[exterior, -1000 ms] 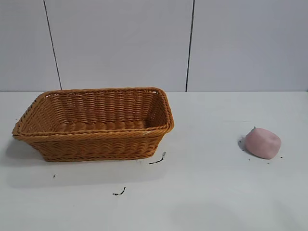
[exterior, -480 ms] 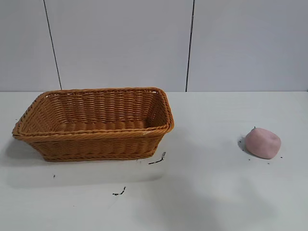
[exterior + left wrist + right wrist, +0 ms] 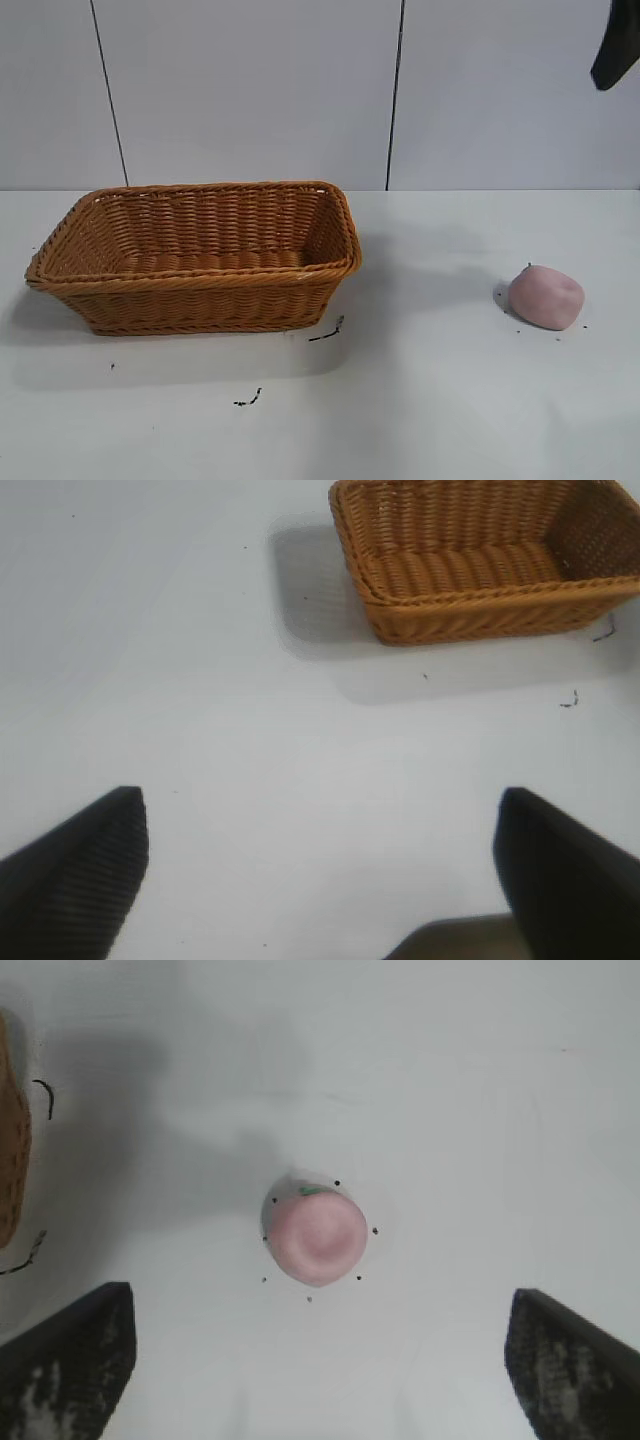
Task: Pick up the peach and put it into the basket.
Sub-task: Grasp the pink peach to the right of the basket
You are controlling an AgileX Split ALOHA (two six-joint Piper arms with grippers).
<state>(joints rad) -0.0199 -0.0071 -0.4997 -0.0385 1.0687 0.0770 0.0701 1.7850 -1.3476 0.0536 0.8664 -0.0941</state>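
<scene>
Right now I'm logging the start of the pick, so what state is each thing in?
peach: on the table, untouched, apart from the basket.
basket: upright, empty.
right gripper: open, above the peach.
left gripper: open, over bare table.

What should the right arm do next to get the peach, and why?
Probably lower the right gripper straight down: its fingers are open, and the peach lies on the table between them, untouched and well apart from the basket.
</scene>
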